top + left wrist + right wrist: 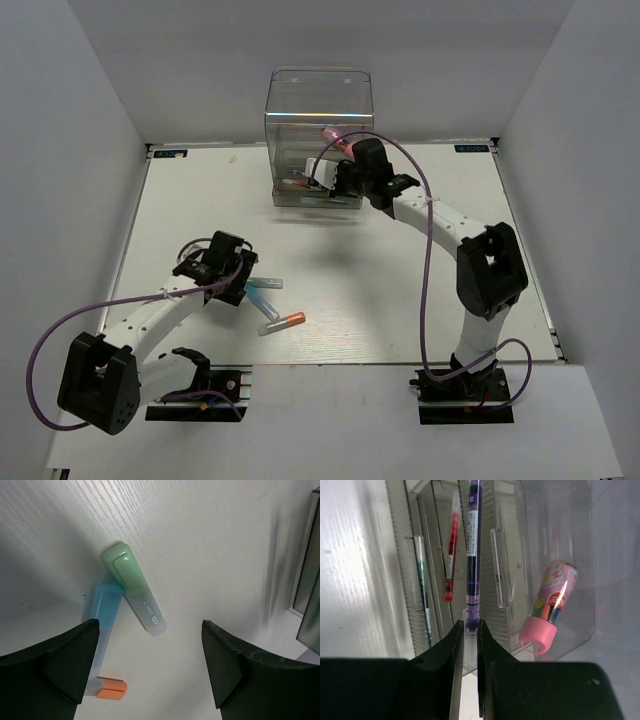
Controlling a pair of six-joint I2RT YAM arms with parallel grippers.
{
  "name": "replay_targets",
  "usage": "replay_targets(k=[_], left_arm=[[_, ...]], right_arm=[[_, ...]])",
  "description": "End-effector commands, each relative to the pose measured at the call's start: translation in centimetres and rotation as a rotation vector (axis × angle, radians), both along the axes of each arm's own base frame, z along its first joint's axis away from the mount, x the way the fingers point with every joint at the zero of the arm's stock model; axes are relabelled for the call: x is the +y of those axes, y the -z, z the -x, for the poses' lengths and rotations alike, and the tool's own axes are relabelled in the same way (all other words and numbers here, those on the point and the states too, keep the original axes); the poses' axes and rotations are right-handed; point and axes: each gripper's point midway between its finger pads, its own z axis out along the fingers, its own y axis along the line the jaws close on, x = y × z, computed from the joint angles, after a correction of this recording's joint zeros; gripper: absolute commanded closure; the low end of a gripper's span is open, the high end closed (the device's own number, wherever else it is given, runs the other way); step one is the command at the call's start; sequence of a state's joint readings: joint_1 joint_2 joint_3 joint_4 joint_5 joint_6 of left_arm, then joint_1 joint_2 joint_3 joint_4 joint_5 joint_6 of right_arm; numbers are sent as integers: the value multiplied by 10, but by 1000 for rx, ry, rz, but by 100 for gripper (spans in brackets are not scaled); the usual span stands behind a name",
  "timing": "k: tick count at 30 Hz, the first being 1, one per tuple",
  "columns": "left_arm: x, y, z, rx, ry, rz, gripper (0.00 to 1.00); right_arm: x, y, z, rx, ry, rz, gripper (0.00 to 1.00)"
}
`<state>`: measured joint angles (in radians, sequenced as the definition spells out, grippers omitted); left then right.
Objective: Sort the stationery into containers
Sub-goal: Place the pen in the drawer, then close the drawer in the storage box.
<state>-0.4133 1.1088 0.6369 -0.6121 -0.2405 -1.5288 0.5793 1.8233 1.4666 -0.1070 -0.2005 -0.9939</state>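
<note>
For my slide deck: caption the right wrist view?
Right gripper holds a purple pen at the clear organiser, pink tube nearby.

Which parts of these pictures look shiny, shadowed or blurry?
Top view: a rainbow glare streaks the clear box, whose faint shadow falls on the table. Left wrist view: the green marker is sharp; the open left pincer is dark and soft-edged. Right wrist view: reflections haze the box walls around the purple pen held by the right pincer.

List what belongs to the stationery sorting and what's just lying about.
Belongs: green highlighter, blue highlighter, orange-capped highlighter, purple pen, red pen, pink tube, clear organiser.
Not part: only the table.
</note>
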Motion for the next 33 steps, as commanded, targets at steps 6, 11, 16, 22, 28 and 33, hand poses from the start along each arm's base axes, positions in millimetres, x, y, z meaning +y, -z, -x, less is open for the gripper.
replay_targets(k=[6,11,16,22,28,33], left_arm=[[-10,-2,-25,-1,-20,16,8],[-20,5,-34,24,-7,31,8],[-28,10,-40,50,7,47,12],[-33,12,-44,68,25,53,17],[-33,17,-43,88,39,36,18],[-36,11,-51,55,58,39,18]], right_arm=[[0,12,-21,45,-27,76,77],[-1,12,-20,56,-20,68,57],[2,3,-6,99,-60,19,68],[16,11,60,271,-356,-30,100],[12,42,79,353,-426,53,100],[11,66,39,312,-275,92,100]])
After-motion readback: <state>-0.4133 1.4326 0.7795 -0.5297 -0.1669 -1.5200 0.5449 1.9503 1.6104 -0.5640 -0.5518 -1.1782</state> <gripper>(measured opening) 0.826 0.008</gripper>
